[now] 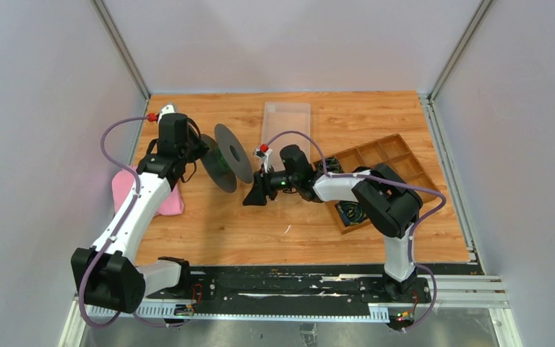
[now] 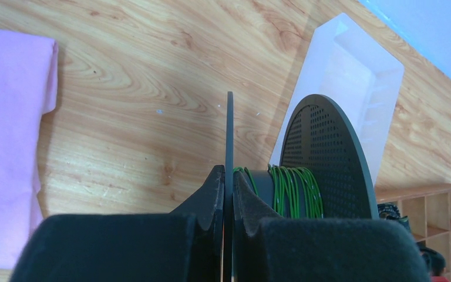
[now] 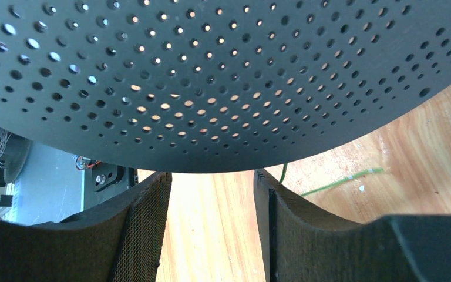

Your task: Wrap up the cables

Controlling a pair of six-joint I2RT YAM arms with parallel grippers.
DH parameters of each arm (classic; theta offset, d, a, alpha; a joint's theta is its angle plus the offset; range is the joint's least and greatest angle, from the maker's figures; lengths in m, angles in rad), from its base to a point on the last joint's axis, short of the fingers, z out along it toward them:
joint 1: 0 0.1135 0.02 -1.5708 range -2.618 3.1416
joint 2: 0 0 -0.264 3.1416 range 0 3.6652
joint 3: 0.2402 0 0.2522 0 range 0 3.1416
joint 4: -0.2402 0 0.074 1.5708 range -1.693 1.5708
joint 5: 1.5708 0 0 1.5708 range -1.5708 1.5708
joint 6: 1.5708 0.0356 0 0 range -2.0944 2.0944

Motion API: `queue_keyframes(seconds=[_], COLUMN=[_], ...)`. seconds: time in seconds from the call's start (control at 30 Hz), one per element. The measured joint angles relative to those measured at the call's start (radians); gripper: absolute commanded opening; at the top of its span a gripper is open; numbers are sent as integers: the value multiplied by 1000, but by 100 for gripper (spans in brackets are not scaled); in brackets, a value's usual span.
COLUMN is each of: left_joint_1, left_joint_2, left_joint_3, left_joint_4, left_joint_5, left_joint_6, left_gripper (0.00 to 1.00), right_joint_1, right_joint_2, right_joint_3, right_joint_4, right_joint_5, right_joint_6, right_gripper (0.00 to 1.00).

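Left end effector clamped shut on the thin near flange of a dark spool. The flange stands upright, edge-on between the pads. Just right of that end effector the green cable sits wound in tight turns on the spool's hub, between the near flange and the perforated far flange. Right end effector: jaws apart, nothing between them, bare worktop showing through the gap. The perforated flange sits just ahead of its fingertips and fills the upper wrist view; touching or not, cannot tell. A loose green strand lies on the worktop beside the finger at the right of that view, coming out from under the flange. Beyond the spool from the left end effector, a clear plastic tray. Behind the right end effector, partly under its arm, a wooden compartment tray with dark coiled bundles. Pink cloth left of the left end effector.
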Motion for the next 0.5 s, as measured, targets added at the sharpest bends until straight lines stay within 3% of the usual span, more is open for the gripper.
queue_keyframes(seconds=[0.27,0.5], left_joint_1=[17,28], left_joint_2=[-18,-26], left_joint_3=[0,0], left_joint_4=[0,1], left_joint_5=[21,29], left_joint_6=[-16,-16], left_gripper=[0,0], right_joint_1=[0,-3], right_joint_2=[0,-46], right_joint_3=[0,-3], right_joint_4=[-21,-146], right_joint_5=[30,10], right_joint_6=[-51,-198], right_gripper=[50,51])
